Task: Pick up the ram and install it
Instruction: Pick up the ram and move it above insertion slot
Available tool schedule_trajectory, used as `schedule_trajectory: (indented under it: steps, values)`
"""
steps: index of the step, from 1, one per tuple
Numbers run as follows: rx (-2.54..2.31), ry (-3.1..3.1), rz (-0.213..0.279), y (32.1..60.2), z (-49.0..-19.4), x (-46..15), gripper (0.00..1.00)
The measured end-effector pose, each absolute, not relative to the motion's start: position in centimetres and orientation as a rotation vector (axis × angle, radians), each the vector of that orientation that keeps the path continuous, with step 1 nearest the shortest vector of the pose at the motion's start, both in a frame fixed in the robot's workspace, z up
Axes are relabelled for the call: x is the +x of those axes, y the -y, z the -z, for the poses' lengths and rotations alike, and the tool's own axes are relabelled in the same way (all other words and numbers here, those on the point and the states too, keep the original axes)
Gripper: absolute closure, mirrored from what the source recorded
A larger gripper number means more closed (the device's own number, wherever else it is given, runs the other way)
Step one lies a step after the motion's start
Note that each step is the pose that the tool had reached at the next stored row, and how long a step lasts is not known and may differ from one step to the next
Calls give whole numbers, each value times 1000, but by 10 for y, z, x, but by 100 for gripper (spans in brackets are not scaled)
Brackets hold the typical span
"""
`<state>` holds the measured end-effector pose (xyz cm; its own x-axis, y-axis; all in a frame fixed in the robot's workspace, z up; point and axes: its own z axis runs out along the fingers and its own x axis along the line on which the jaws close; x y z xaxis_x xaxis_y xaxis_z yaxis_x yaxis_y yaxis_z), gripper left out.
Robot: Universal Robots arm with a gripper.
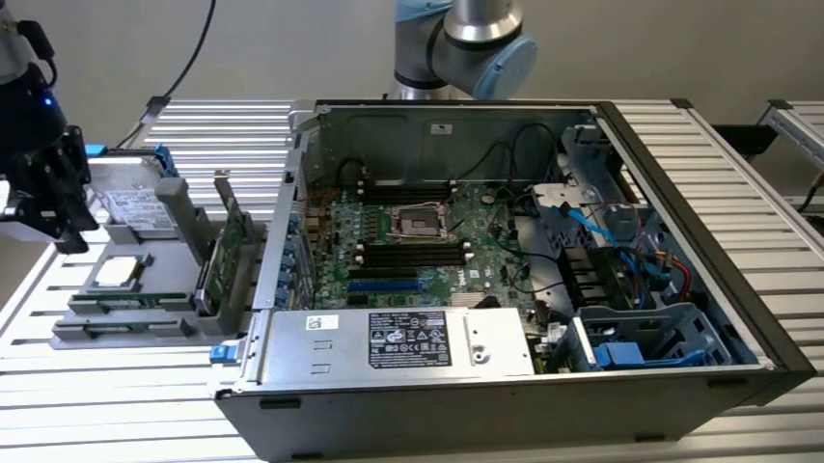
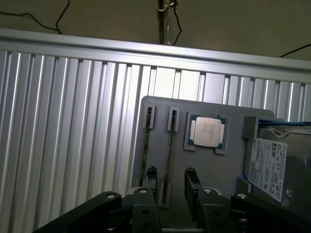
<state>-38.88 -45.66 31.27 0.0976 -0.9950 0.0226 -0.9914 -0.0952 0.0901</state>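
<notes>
While the gripper (image 2: pixel 171 180) hangs over the grey tray (image 2: pixel 160 104), its 2 fingers (image 2: pixel 150 175) stand partly open and hold nothing. The ram (image 2: pixel 168 145) is on its thin edge in a slot of this tray. It lies between the processor (image 2: pixel 208 132) and the tray's outer edge, and it is well below the 2 fingers. Neither finger touches it. A second slot (image 2: pixel 146 145) is just beside it, nearer to the outer edge, and seems to hold another stick. The hard drive (image 2: pixel 272 165) stands at the opposite side of the tray. In the exterior view the tray rests on the ribbed table (image 1: pixel 103 395), at the exterior view's left of the open computer case (image 1: pixel 721 241), so the ram is not yet installed.

I think the main risk is the narrow space. The finger on the outer side is still well above the second slot but could catch what is in it on the way down. If the fingers are not centred on the ram, closing may tilt the thin board in its slot, and it may then jam or slip.
</notes>
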Motion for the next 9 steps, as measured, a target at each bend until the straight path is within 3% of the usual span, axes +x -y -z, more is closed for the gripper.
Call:
schedule_trajectory:
  steps: [9]
  values:
    - [2264,2057,67,463,-296,-389,64]
